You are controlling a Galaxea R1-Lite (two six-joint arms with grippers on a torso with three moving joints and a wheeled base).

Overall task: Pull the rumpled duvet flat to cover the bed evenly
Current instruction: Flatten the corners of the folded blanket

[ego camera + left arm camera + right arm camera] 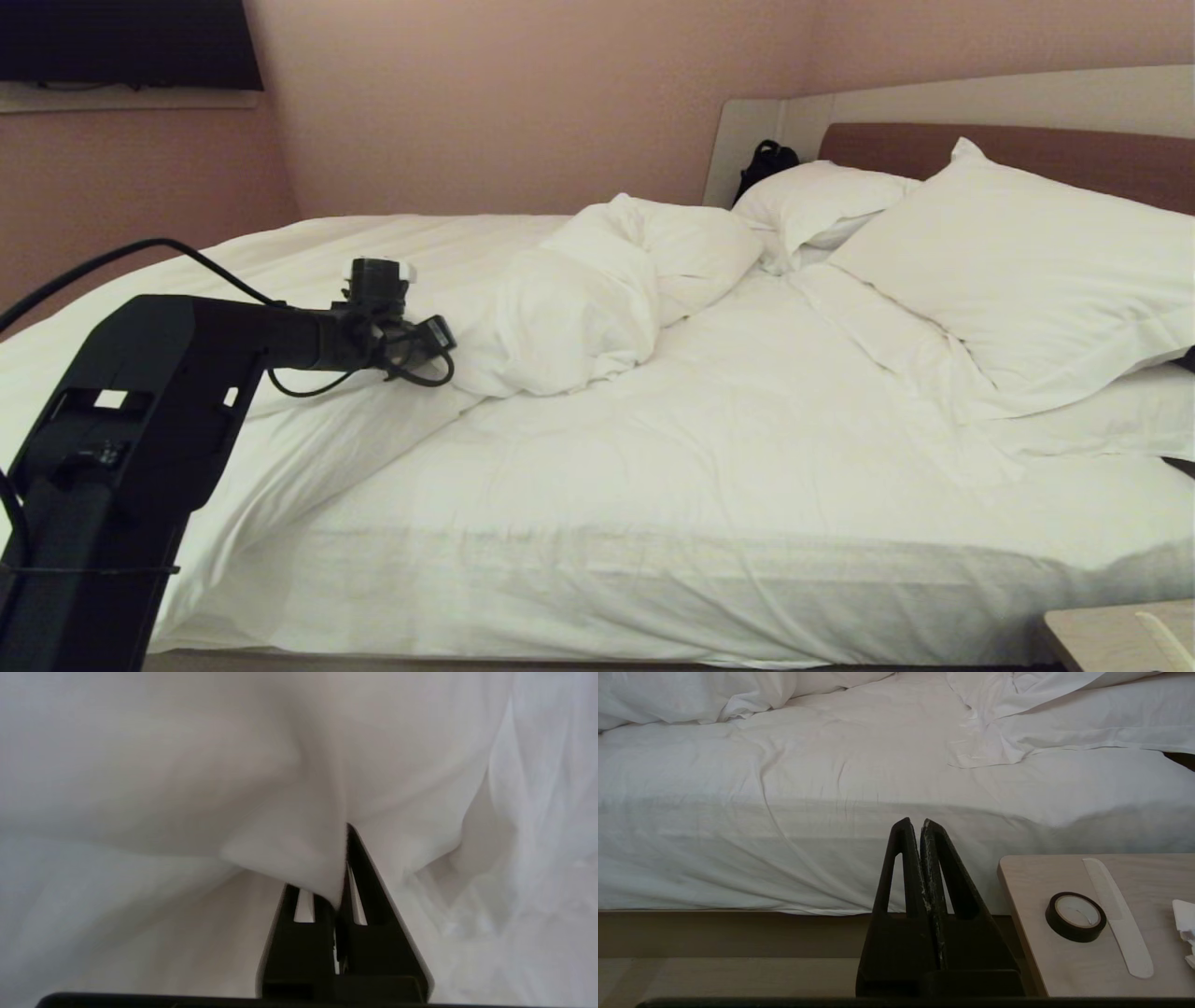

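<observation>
1. The bed (747, 523) fills most of the head view, its white sheeted mattress running from the near edge back to a beige headboard (990, 98) with a reddish-brown insert.
2. The duvet (597, 299) lies bunched in a puffy heap on the far left part of the mattress, with a flatter stretch spreading out to the left and draping over the near left edge. The right and near parts of the mattress show only the sheet.
3. Two white pillows (1018, 271) sit at the head end on the right, one leaning on the other, and a dark bag (766, 163) stands behind them by the headboard.
4. The left arm reaches in from the lower left of the head view, and the left tool (343, 858) is at the left end of the heap.
5. In the left wrist view the left tool is clamped on a fold of the duvet, with white cloth pinched between its fingers (369, 891) and bulging around them.
6. The right tool (920, 826) hangs low beside the bed, its fingers pressed together on nothing, pointing at the side of the mattress.
7. A pale wooden counter (1045, 961) stands just beside the bed on the right, carrying a roll of dark tape (1075, 916) and a white comb (1118, 914) next to it.
</observation>
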